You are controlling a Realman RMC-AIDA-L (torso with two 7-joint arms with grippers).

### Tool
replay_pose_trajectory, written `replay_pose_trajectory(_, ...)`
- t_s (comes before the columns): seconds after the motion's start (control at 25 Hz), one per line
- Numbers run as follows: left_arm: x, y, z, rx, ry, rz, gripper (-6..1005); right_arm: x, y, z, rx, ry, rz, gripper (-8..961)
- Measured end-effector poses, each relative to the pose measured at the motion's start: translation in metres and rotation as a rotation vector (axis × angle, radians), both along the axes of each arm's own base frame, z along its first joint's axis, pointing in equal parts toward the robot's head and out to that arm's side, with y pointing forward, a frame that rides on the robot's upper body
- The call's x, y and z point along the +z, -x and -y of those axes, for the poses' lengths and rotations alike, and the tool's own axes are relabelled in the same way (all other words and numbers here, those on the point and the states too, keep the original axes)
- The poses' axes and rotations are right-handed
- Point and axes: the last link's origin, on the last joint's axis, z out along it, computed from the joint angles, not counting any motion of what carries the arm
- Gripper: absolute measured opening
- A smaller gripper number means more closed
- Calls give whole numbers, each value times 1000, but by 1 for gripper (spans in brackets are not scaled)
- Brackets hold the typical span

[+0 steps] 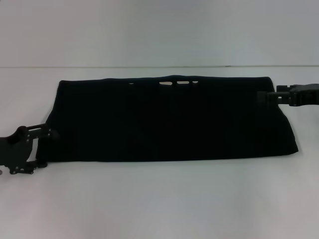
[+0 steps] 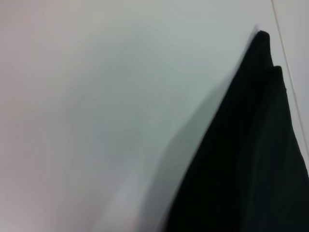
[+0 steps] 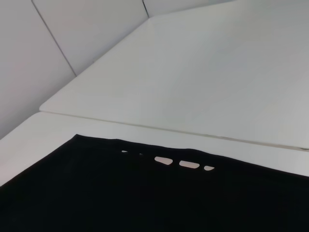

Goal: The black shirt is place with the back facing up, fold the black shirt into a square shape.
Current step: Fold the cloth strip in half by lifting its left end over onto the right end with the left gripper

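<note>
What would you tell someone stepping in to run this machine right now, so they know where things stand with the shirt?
Left gripper: low at the shirt's left end, by its near corner; it's open, not gripping cloth.
Right gripper: at the shirt's right end, near the far edge; whether it grips cloth can't be told.
The black shirt lies flat on the white table as a long wide band, its far edge showing small gaps where layers meet.
Done: it looks folded once lengthwise into that band.
Left: probably fold the two ends inward to make a square, then let go.
</note>
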Motion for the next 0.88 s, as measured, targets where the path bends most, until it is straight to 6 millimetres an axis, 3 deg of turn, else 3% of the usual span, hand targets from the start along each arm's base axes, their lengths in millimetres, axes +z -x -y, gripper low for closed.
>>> replay_pose_trajectory(0.88,0,-7,-11,-109,5,-73,907,2,1,-1,3,-7,0,926)
